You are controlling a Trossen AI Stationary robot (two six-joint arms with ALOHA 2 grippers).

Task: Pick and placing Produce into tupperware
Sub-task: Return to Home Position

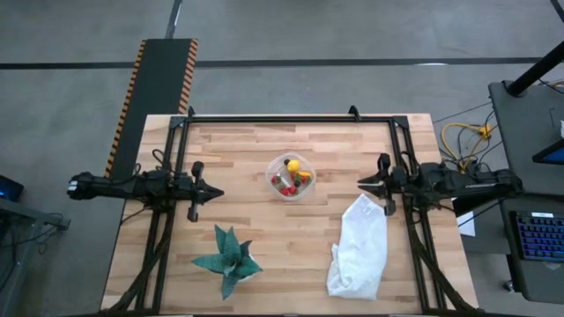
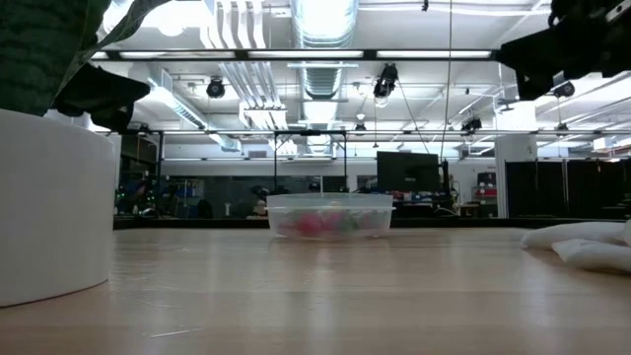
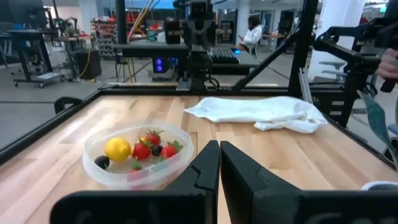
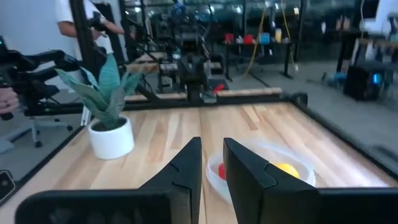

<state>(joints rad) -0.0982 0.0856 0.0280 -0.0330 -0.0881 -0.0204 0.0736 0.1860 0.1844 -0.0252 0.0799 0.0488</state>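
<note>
- Nearest strip of the pale wooden tabletop [image 1: 291, 264]: no loose fruit in sight from any view, so seemingly nothing left to pick.
- Farther in, mid-tabletop, between the two arms and well apart from both: a small clear plastic tub [image 3: 89, 155] of rounded-square outline, upright and without a lid.
- Holds all the produce in view: a yellow lemon-like piece [image 3: 117, 149], several red strawberries [image 3: 142, 151], a small dark brown ball [image 3: 102, 162] against the wall, a second dark one among the berries.
- Judging by that, placing done; only the parking of the arms left.
- Left arm [image 1: 132, 187]: stretched level over the left side of the tabletop, aimed at the tub; jaws pressed almost together, pinching nothing.
- Right arm [image 1: 458, 180]: mirrored on the right side, likewise aimed at the tub; jaws parted by a narrow gap, also empty.
- Around, nearest first: a green spiky-leaved plant [image 1: 227, 258] in a white round pot [image 4: 112, 138] at the near left, a crumpled white cloth bag [image 1: 359, 246] at the near right, just below the right arm in the overhead view.
- Neither touching the tub; nothing between the jaws and the sides of the tabletop, so no likely obstacle to pulling back.
- Along the edges: a black metal frame [image 1: 291, 119] fencing the tabletop.
- Beyond the far edge: grey floor and a dark mat with hazard stripes [image 1: 163, 88].
- Farthest off: workshop benches, screens, and a person in a white top [image 4: 69, 22], well clear of the arms.
</note>
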